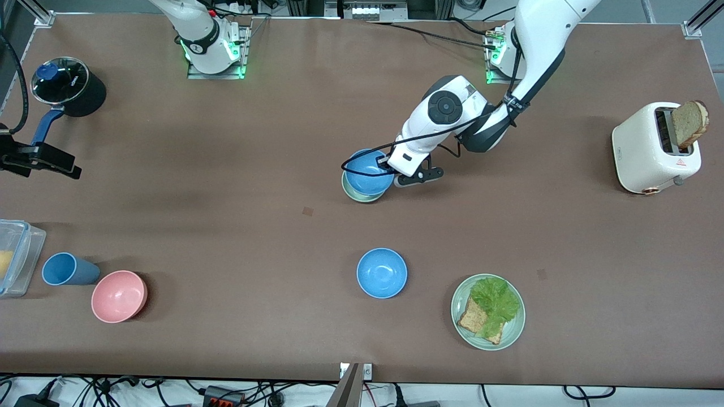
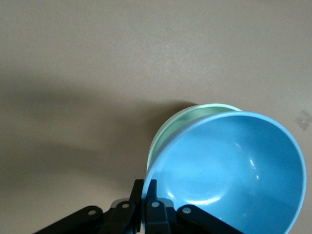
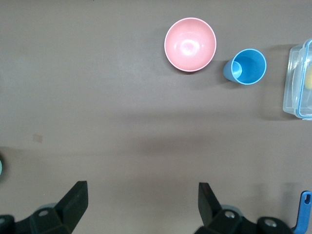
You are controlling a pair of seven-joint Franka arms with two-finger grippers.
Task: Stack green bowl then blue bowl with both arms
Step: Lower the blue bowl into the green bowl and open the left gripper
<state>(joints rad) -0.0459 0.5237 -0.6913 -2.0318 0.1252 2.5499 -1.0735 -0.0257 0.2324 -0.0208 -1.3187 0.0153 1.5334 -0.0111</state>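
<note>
Three blue dishes showed in the front view: two blue bowls and one blue cup point(image 1: 67, 269). One blue bowl point(image 1: 367, 171) sat tilted in the single green bowl point(image 1: 357, 195) at mid-counter point(image 1: 237, 186), the left gripper point(image 1: 396, 174) at its rim; the second blue bowl point(image 1: 382, 273) lay nearer the camera, beside one green plate point(image 1: 512, 328). One pink bowl point(image 1: 119, 295) sat beside the cup. The right gripper point(image 1: 34, 158) hung over the counter's right-arm end.

In the left wrist view, the fingers point(image 2: 148, 204) were pinched shut on the blue bowl's point(image 2: 234, 170) rim, the green bowl point(image 2: 175, 129) under it.

In the right wrist view, the right gripper's point(image 3: 141, 197) fingers point(image 3: 78, 195) stood wide apart, empty.
</note>
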